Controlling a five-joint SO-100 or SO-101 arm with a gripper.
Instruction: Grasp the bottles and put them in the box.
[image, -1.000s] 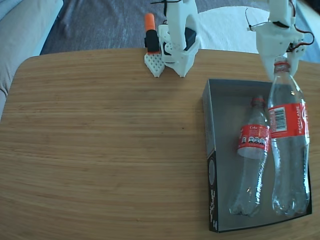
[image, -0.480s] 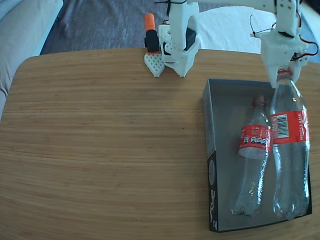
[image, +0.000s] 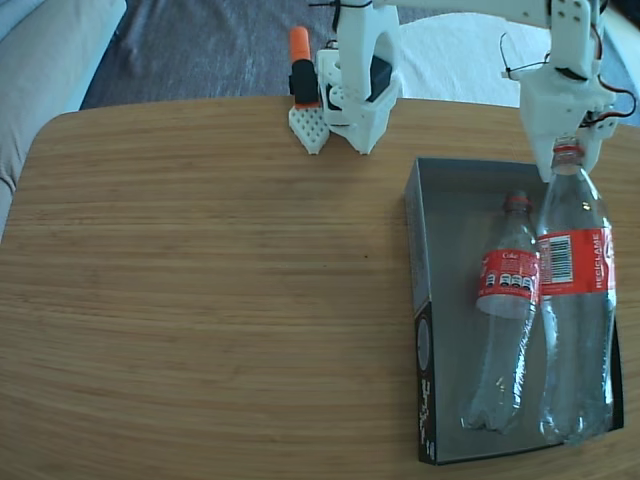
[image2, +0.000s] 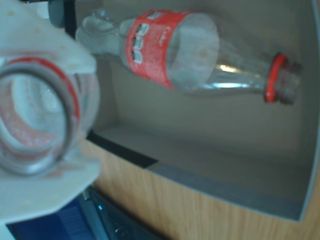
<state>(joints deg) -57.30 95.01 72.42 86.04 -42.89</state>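
One of two clear plastic bottles with red wraparound labels lies in, and the other is held tilted over, the shallow rectangular cardboard box (image: 445, 175), grey inside with black outer sides, which sits on the right part of the wooden worktop (image: 200, 300) in the fixed view. The smaller bottle (image: 505, 310) lies flat in the middle of the box, its red neck ring toward the far end. The larger bottle (image: 577, 300) is just beside it on the right, touching it at label height; its base is over the box's near edge, by the right corner, and its neck is up at the far end. The white pincer (image: 566, 150) is closed on that neck, just at the red ring. In the wrist view the open mouth of the larger bottle (image2: 35, 130) fills the left side, clamped between the white fingers (image2: 45, 40), while the smaller bottle (image2: 175, 50) lies across the grey floor of the box (image2: 240, 165). The arm's white base (image: 360, 90) stands at the far edge of the worktop, with an orange-and-black part (image: 302, 70) beside it.
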